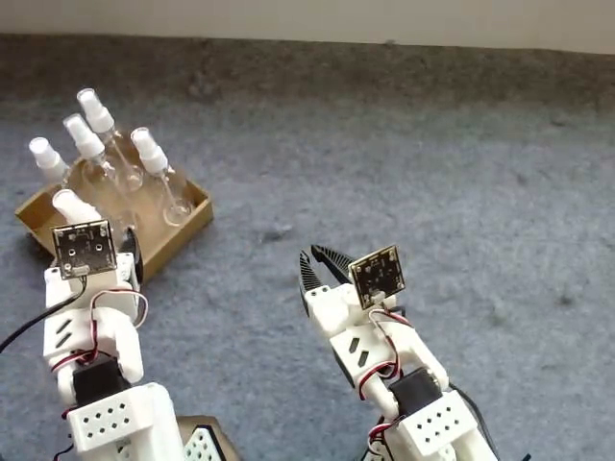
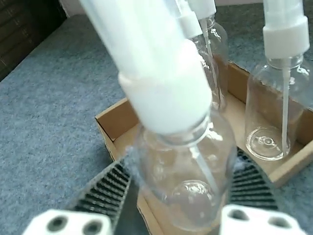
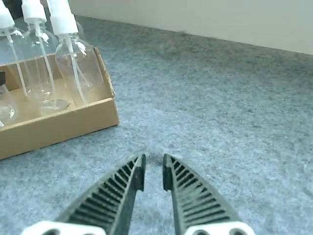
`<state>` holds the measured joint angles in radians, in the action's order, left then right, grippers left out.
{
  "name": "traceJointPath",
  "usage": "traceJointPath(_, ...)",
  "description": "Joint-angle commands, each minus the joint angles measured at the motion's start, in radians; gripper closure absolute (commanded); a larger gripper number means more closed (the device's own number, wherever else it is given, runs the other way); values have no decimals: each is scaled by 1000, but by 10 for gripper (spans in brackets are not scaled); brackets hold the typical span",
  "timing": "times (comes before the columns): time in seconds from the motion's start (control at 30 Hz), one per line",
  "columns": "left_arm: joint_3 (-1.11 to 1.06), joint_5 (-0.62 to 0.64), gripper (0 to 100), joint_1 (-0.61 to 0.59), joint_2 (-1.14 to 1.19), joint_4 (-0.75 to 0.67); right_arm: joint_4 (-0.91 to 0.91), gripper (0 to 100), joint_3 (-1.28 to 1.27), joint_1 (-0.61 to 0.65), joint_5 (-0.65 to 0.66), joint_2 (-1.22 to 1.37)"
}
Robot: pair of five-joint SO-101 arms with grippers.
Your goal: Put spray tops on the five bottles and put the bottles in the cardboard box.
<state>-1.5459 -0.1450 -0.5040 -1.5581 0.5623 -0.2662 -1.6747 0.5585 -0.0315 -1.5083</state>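
Far left on the grey carpet [image 1: 432, 173], cardboard box [image 1: 183, 233] with four capped bottles [image 1: 159, 178] upright inside, crowding the far end. Over its near corner, fifth bottle [image 2: 178, 200], spray top [image 2: 161, 83] on, clamped between the left gripper's [image 2: 180, 169] ribbed jaws; base blurred, so cannot tell whether touching the box floor, and from above the grip hidden under the camera board [image 1: 85, 248]. Well apart on bare carpet, right gripper [image 3: 153, 171] low, jaws a narrow slit apart, empty
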Motion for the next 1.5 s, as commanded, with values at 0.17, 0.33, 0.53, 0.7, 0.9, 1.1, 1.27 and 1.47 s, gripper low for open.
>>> traceJointPath(0.17,12,-6,874,8,-21,-101,-2,940,-131,10,11,-5)
traceJointPath(0.33,12,-6,874,2,-19,-106,-4,940,-131,10,11,-5)
traceJointPath(0.53,44,-5,874,-21,-18,-104,-38,940,-131,10,11,-8)
traceJointPath(0.7,61,-3,874,-45,-18,-101,-44,940,-131,10,11,-10)
traceJointPath(0.9,59,-3,874,-48,-18,-104,-44,940,-131,10,11,-10)
traceJointPath(1.1,105,-3,874,-50,-16,-101,-44,940,-131,10,11,-10)
traceJointPath(1.27,222,-2,874,-44,-16,-20,-44,940,-131,10,11,-10)
traceJointPath(1.47,358,38,874,1,-16,118,-44,940,-131,10,11,-8)
